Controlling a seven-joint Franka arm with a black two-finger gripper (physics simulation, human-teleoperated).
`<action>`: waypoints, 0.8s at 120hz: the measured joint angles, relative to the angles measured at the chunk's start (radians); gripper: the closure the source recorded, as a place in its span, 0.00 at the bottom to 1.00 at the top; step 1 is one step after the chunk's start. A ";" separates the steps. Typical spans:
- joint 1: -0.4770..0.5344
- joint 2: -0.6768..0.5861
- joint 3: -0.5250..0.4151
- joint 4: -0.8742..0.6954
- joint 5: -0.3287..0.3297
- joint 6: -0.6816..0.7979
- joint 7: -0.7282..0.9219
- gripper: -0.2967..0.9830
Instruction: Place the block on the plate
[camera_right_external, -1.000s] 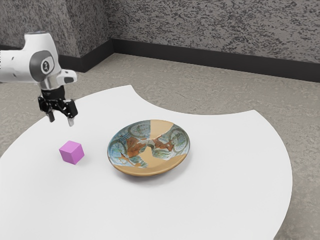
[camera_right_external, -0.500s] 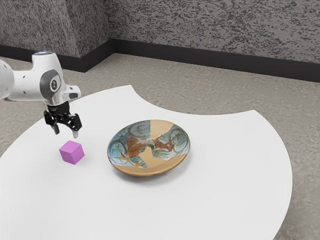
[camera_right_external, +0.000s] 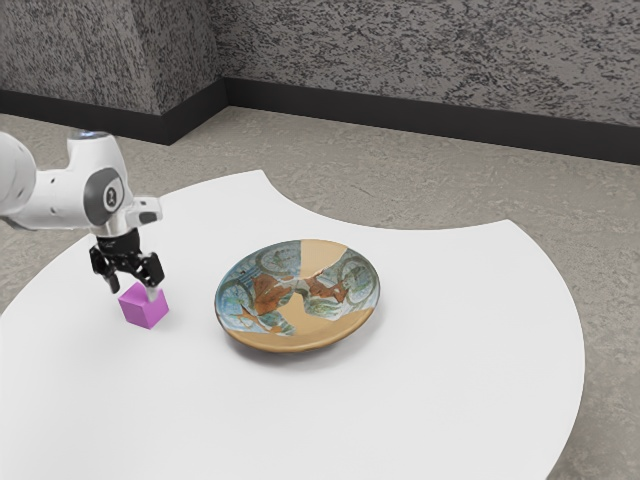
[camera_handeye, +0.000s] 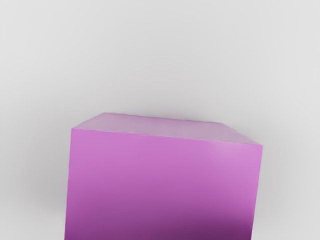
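Open claw (camera_right_external: 134, 291) at the pink-purple block (camera_right_external: 145, 311)

Its fingers stand apart; the patterned plate (camera_right_external: 298, 312) rests on the white tabletop (camera_right_external: 420, 400), toward the exterior view's right.

a magenta block (camera_right_external: 142, 313) sits flat near a round, blue-and-tan patterned plate (camera_right_external: 290, 342).

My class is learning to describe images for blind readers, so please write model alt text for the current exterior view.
An open black gripper reaches down at a small purple block on a white table. A patterned blue, brown and tan plate sits beside the block, toward the exterior view's right.
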 joint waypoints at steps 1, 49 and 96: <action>0.000 0.000 0.000 -0.002 0.000 0.002 0.000 0.23; 0.022 0.039 -0.032 -0.008 -0.004 0.050 0.015 0.23; 0.032 0.056 -0.042 -0.006 -0.008 0.073 0.023 0.41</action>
